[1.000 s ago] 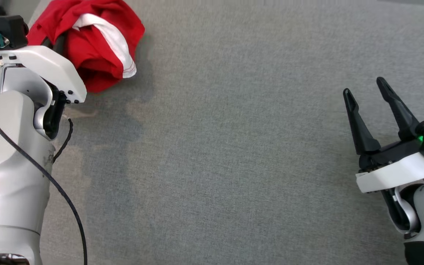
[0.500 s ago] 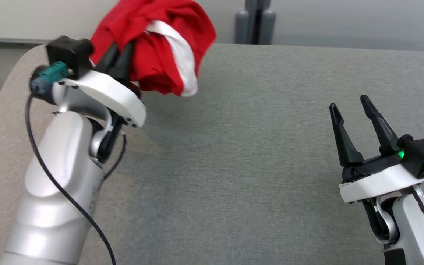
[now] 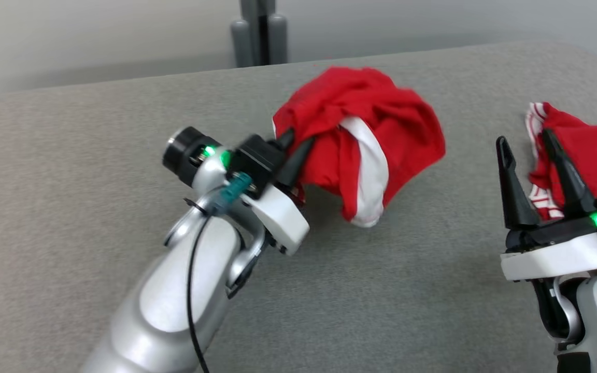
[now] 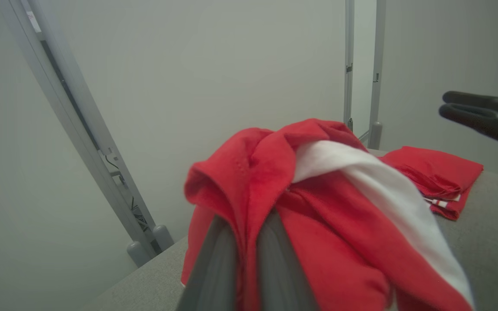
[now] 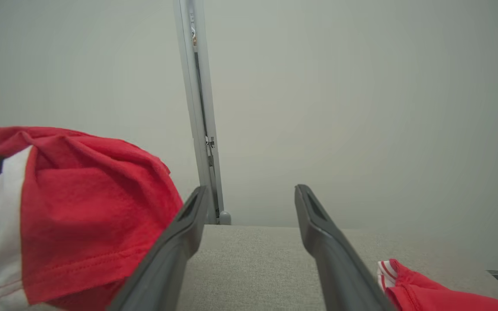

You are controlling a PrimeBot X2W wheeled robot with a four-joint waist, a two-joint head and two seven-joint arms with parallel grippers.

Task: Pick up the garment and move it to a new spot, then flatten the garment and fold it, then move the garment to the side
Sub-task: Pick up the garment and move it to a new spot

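Holds the red garment (image 3: 381,111) in the left hand (image 3: 298,141), both dark fingers pressed together on a bunched fold of cloth. Bears it crumpled, with a broad white band (image 3: 368,171) hanging down just beyond the fingertips and red folds swelling out past them. Cannot tell whether the lowest hem touches the grey surface (image 3: 70,171) beneath the hand or hangs just clear of it. In the left wrist view, shows the cloth draped over and around the fingers (image 4: 212,268), covering their tips. Poises the right hand (image 3: 525,137) with fingers spread and nothing between them, well apart from the left hand, tips pointing toward the far edge of the surface. Has a second red piece of cloth (image 3: 588,145), edged with thin white stripes, lying on the surface just beyond the right hand's fingertips and to their outer side, partly behind one finger in the head view. Has the held garment to the inner side of the right hand, near but not touching. Faces a pale wall (image 3: 96,41) and a grey post (image 3: 258,31) beyond the far edge.
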